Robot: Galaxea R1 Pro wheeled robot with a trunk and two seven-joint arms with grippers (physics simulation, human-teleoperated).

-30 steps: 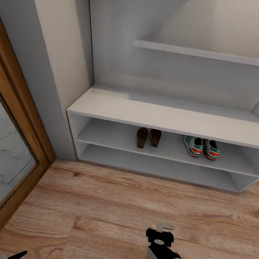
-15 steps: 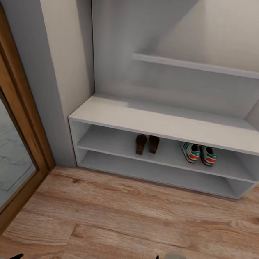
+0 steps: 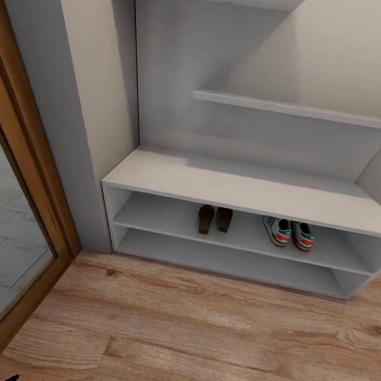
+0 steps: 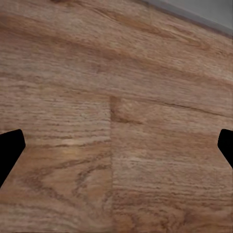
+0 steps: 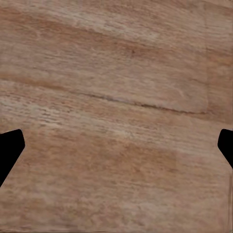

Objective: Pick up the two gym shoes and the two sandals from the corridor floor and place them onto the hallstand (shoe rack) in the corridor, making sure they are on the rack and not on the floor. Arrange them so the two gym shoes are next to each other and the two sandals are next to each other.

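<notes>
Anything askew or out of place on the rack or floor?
Nothing stands out. The two sandals sit side by side on the upper open shelf of the hallstand, and the two gym shoes sit paired to their right on the same shelf. No shoe lies on the corridor floor.

The pale grey hallstand (image 3: 245, 192) stands at twelve o'clock. On its upper open shelf the two sandals (image 3: 214, 218) sit side by side, and the two gym shoes (image 3: 288, 233) sit paired toward three o'clock of them. Wood-grain corridor floor (image 3: 194, 331) spreads below.
</notes>
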